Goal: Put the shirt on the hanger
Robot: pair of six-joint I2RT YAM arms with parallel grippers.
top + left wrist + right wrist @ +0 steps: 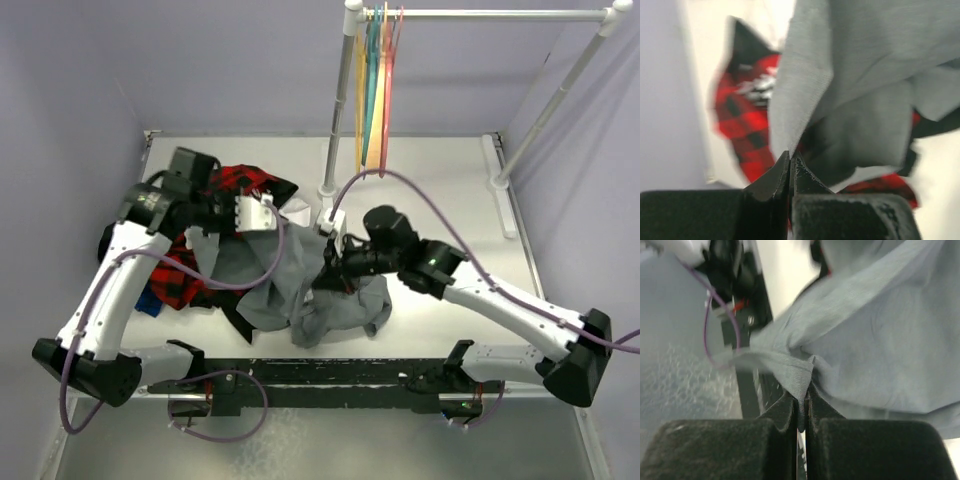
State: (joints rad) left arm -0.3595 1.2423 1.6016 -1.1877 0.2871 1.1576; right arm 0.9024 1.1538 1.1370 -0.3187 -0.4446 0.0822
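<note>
The grey shirt (pixel 305 290) hangs bunched between both grippers, its lower part resting on the table near the front edge. My left gripper (pixel 270 214) is shut on a fold of the shirt (pixel 805 75), pinched at the fingertips (pixel 790 156). My right gripper (pixel 329 272) is shut on another edge of the shirt (pixel 875 340), with cloth clamped between the fingers (pixel 801 399). The pink hanger (pixel 391 70) hangs on the rack at the back among other hangers, well away from both grippers. The shirt's collar and tag are hidden.
A red-and-black plaid shirt (pixel 240 182) and a black garment (pixel 752 85) lie piled at the left under the left arm. Yellow, teal and orange hangers (pixel 370 80) hang from the white pipe rack (pixel 500 14), whose post foot (pixel 327 190) stands behind the shirt.
</note>
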